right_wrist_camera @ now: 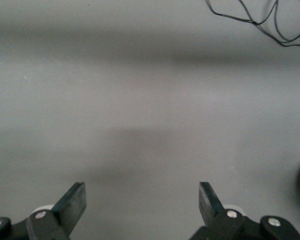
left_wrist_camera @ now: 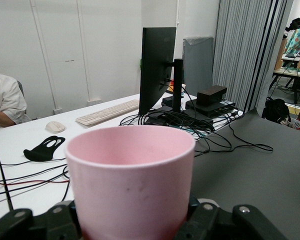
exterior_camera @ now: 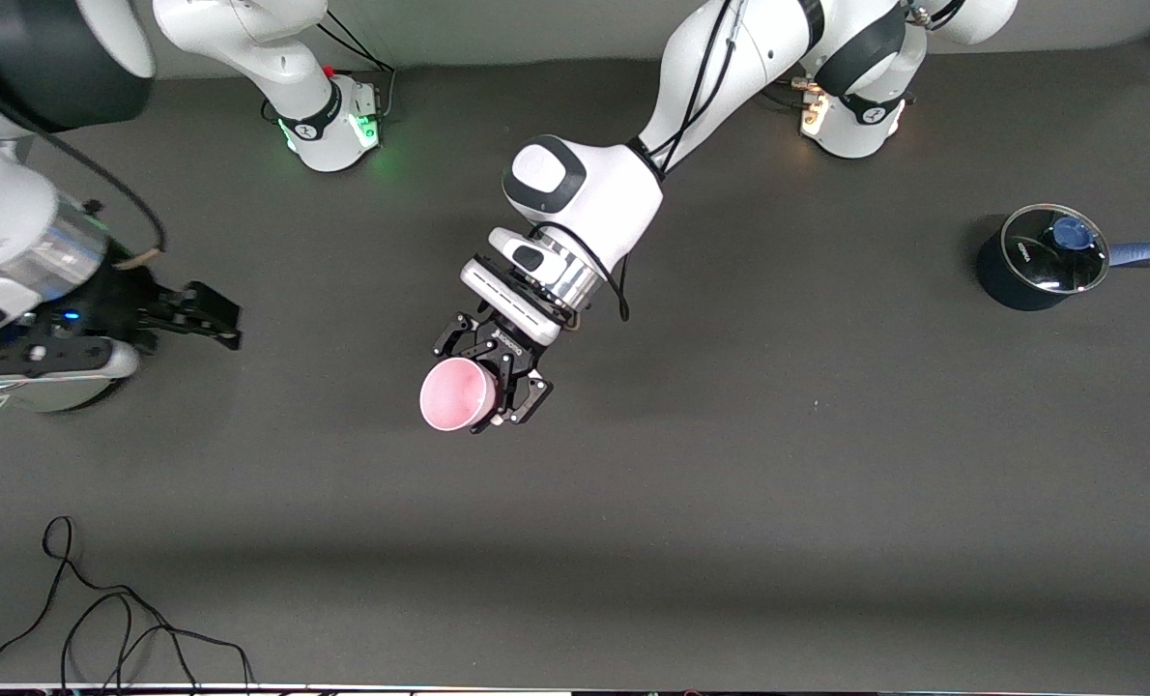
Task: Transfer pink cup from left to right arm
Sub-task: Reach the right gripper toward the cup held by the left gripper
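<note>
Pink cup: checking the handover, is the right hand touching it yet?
Apart. In the front view the right hand waits open, bare table between it and the pink cup.

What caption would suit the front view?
Left gripper holds the pink cup above mid-table; right gripper waits open.

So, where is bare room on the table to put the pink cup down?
The widest bare stretch lies under and around the pink cup in the left gripper, reaching to the lidded pot. It is crowded only near the loose cable and below the right gripper.
</note>
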### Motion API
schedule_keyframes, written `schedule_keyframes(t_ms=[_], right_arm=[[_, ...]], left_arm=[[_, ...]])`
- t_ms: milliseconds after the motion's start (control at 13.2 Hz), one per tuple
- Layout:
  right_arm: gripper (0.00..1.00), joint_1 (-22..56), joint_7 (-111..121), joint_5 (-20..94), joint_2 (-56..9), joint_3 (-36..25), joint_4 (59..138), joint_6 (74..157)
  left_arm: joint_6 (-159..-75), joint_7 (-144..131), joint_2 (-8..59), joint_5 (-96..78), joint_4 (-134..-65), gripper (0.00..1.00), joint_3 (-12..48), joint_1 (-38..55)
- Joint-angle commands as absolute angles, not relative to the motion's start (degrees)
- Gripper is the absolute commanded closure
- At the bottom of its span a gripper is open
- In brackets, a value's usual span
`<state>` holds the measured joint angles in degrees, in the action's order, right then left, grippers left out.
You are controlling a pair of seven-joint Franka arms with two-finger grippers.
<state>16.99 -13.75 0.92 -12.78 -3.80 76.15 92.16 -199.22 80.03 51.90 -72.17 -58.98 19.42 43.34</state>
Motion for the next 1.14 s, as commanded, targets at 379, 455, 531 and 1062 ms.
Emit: schedule_keyframes(t_ms=[379, 455, 531, 1062], right_arm=[[0.0, 21.8, -19.25, 12.21, -21.26, -4.13, 65.67, 93.24], [0.0, 21.88, -19.25, 13.0, -22.4, -4.04, 63.83, 93.51], [0.0, 21.88, -19.34, 13.09, -22.85, -3.61, 63.29, 93.69], [0.0, 21.88, -31.38, 16.79, -26.97, -3.43, 61.36, 99.76]], left_arm=[[-199.42, 79.63, 52.21, -71.72, -58.18, 1.0, 18.46, 44.21], [-199.42, 79.63, 52.21, -71.72, -58.18, 1.0, 18.46, 44.21], [-199.42, 79.63, 52.21, -71.72, -58.18, 1.0, 18.46, 44.21], [-199.42, 79.63, 52.21, -71.72, -58.27, 1.0, 18.46, 44.21]])
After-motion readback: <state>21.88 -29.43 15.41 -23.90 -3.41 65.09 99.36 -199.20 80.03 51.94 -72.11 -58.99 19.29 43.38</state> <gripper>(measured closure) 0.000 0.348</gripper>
